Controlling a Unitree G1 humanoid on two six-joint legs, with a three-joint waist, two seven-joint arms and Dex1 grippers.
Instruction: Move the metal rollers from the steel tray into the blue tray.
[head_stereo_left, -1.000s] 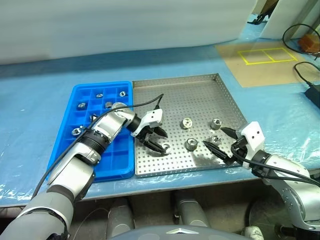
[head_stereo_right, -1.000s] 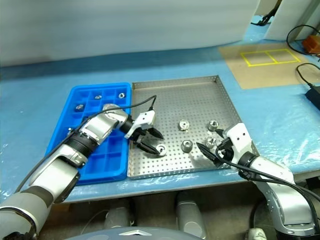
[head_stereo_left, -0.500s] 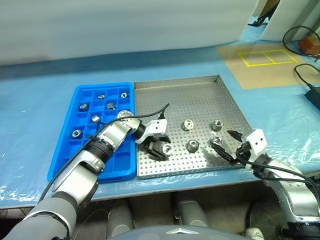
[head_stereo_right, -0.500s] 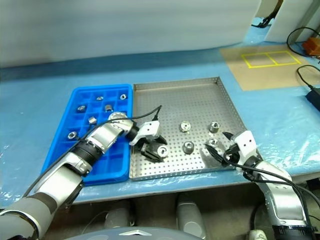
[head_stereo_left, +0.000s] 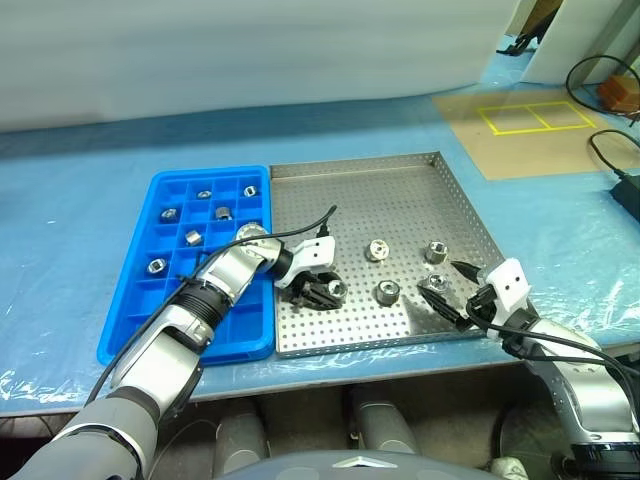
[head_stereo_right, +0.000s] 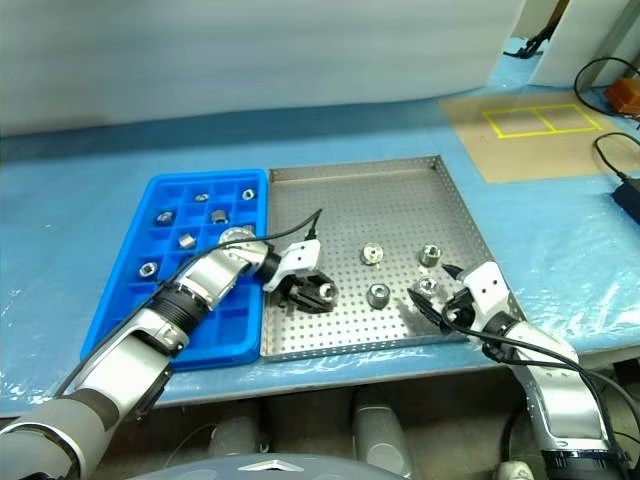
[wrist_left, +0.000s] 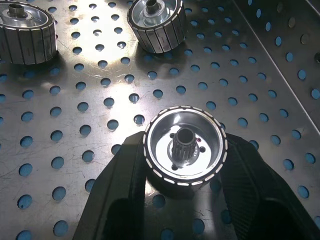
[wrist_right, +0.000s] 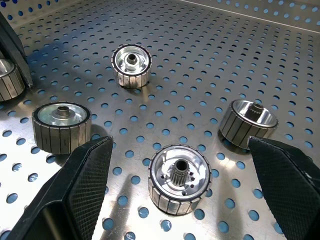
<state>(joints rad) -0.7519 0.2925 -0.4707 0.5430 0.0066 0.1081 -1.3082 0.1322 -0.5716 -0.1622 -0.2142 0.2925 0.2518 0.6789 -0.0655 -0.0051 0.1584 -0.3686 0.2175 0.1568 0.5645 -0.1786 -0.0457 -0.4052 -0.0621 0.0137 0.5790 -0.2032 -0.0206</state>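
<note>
Blue tray (head_stereo_left: 140, 330): six rollers | steel tray (head_stereo_left: 400, 190): five left | left hand (wrist_left: 185, 172) clamps one roller (wrist_left: 185, 146) | right hand (wrist_right: 182, 187) wide, empty

Workshop or lab, plastic-sheeted bench (head_stereo_left: 80, 200), yellow floor tape (head_stereo_left: 533, 112), trailing cables (head_stereo_left: 600, 140)

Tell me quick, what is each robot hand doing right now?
Left gripper: fingers closed on a metal roller in the steel tray.
Right gripper: fingers wide open, holding nothing, with another roller between them.
</note>
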